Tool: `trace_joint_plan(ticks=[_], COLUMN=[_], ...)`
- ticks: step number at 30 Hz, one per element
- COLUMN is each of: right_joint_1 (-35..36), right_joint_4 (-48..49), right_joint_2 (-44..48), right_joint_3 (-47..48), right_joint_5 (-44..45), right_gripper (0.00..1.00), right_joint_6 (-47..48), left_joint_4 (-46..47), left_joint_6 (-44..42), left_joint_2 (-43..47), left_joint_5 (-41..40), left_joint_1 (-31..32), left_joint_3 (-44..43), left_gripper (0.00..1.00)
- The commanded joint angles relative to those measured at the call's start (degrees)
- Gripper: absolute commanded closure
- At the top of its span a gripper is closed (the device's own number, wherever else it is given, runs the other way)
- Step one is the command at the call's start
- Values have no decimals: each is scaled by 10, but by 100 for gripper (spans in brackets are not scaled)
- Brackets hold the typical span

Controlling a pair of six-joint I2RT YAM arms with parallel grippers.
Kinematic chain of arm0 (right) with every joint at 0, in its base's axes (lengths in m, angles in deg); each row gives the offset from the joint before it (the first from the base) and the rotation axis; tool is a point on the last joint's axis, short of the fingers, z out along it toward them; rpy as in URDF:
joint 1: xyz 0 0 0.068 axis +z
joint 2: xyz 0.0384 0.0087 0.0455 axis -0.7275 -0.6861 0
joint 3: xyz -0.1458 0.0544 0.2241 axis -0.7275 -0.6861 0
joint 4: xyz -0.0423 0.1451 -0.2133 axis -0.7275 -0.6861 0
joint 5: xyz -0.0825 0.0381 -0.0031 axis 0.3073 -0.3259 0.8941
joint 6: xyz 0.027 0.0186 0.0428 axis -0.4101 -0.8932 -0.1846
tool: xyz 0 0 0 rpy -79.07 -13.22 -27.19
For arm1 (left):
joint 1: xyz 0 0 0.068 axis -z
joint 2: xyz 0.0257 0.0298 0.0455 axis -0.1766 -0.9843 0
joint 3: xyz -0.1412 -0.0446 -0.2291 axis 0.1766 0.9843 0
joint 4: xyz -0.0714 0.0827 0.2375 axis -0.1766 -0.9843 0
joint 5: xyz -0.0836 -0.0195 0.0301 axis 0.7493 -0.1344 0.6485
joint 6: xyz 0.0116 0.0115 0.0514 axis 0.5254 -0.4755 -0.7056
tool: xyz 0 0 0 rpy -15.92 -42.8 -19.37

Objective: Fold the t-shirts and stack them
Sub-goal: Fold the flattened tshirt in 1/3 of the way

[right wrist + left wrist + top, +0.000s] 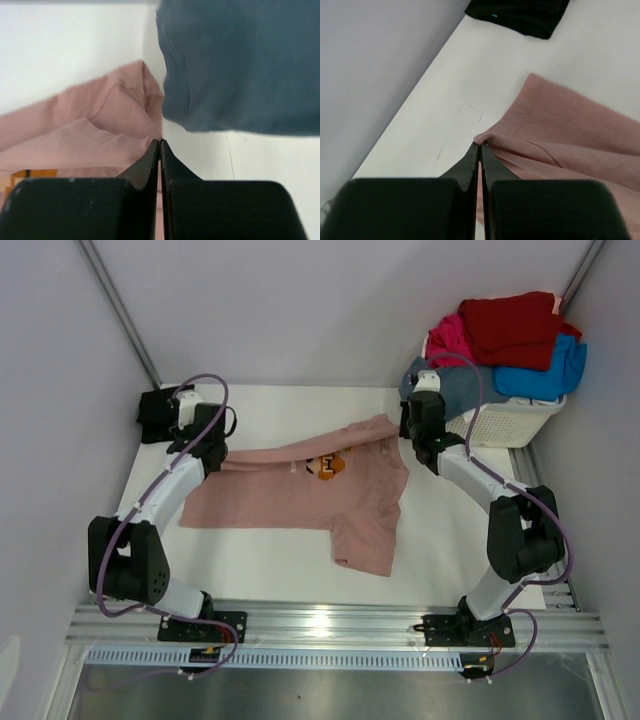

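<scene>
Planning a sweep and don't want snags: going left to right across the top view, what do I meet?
black t-shirt → left gripper, pinching the pink shirt's left edge → dusty-pink t-shirt → right gripper, pinching its right corner → white laundry basket

You have no writing, number, brand or sign to read in any of the views. The only marking you can see clearly is the small brown-orange print (327,466) on the chest of the dusty-pink t-shirt (300,502). It is a blocky picture, not letters. The tiny blue mark (493,15) on the black t-shirt (530,17) is too small for you to make out.
</scene>
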Motion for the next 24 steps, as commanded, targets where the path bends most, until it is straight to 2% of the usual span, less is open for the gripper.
trace_joint_plan(ticks=[1, 5, 10, 24], right_joint_1=[6, 12, 13, 41], right_joint_4=[20, 23, 46, 41], right_joint_2=[23, 23, 28, 3], right_joint_3=[-28, -58, -105, -138], right_joint_5=[34, 52, 63, 84], right_gripper=[100, 100, 100, 100], right_joint_6=[-14, -20, -33, -80], left_joint_4=[-31, -28, -32, -78], left_joint_6=[52, 50, 68, 162], left_joint_2=[35, 47, 48, 44], left_joint_5=[-15, -39, -21, 28], left_joint_1=[12, 11, 5, -29], left_joint_3=[17, 42, 64, 90], left_gripper=[100, 100, 99, 99])
